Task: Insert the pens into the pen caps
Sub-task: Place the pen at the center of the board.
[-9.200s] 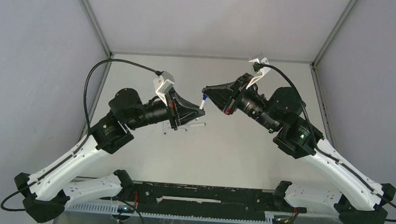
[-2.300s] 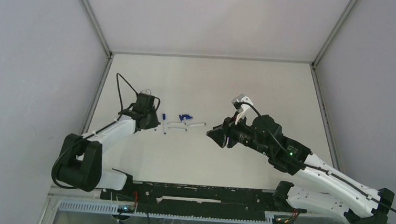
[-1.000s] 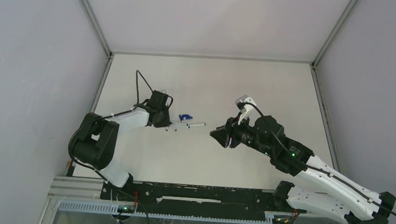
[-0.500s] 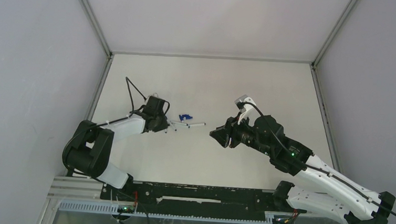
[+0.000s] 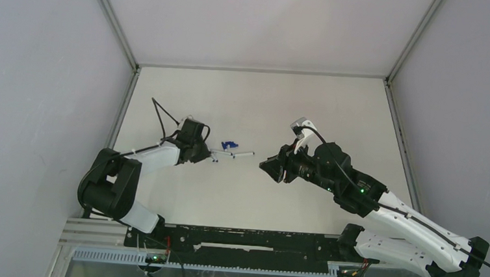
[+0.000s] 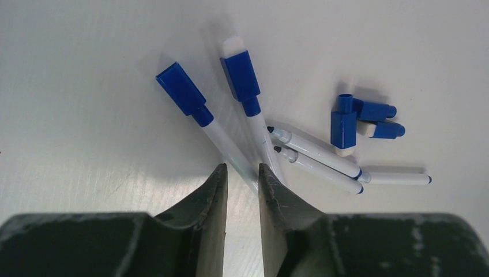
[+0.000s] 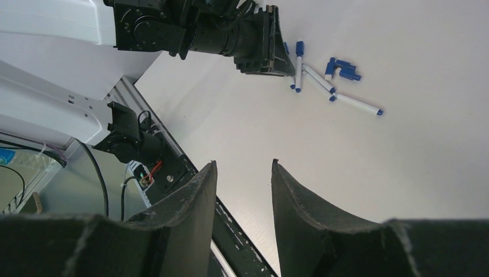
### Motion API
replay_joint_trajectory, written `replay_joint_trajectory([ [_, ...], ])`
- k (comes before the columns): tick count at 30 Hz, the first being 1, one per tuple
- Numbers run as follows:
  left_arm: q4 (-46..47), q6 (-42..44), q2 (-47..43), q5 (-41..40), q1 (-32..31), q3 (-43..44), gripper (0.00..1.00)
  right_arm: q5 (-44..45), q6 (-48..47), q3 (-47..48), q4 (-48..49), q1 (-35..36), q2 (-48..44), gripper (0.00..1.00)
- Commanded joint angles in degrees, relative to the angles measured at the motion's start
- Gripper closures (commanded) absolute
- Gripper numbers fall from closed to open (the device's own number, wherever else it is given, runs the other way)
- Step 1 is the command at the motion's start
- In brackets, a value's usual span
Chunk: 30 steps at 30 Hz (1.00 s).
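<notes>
Jaws of my left gripper [image 6: 242, 173] sit barely apart around a capped pen [image 6: 222, 140] at frame centre; whether they pinch it, I cannot tell. Other pens [image 6: 314, 151] and loose pen caps [image 6: 369, 109] lie to its right. My right gripper [image 7: 242, 176] gapes, empty.

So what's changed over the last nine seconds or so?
Both arms came down from their mid-air meeting. The left tool dropped to the table, then slid right to the pens; a capped pen's shaft now lies between its fingers. The right tool pulled back low, open and empty. The loose caps and uncapped pens look unmoved.
</notes>
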Motion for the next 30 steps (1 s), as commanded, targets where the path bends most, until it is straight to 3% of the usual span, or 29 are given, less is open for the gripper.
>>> replay_joint_trajectory([
  [1, -0.59, -1.15, -1.14, -0.71, -0.19, -1.64, 0.7, -0.52, 0.71, -0.13, 1.24, -0.22, -0.09, 0.53],
  [5, -0.65, -0.69, -3.36, -1.78, -0.11, -1.97, 0.65, -0.31, 0.65, -0.13, 0.87, -0.22, -0.04, 0.53],
  [8, -1.24, 0.49, -4.65, -2.25, 0.41, -1.27, 0.51, 0.07, 0.51, -0.13, 0.46, -0.19, 0.09, 0.53],
  [13, -0.85, 1.55, -4.35, -1.39, 2.05, -0.97, 0.46, 0.41, 0.47, -0.14, 0.18, -0.23, 0.01, 0.53],
  [17, 1.27, 2.85, -3.66, 0.71, 3.49, -0.73, 0.36, 0.87, 0.96, -0.13, -0.41, -0.23, 0.0, 0.53],
  [30, 3.2, 7.54, 2.49, 5.42, 4.19, 5.73, 0.31, 0.82, 1.43, -0.17, -1.38, -0.22, -0.25, 0.53],
])
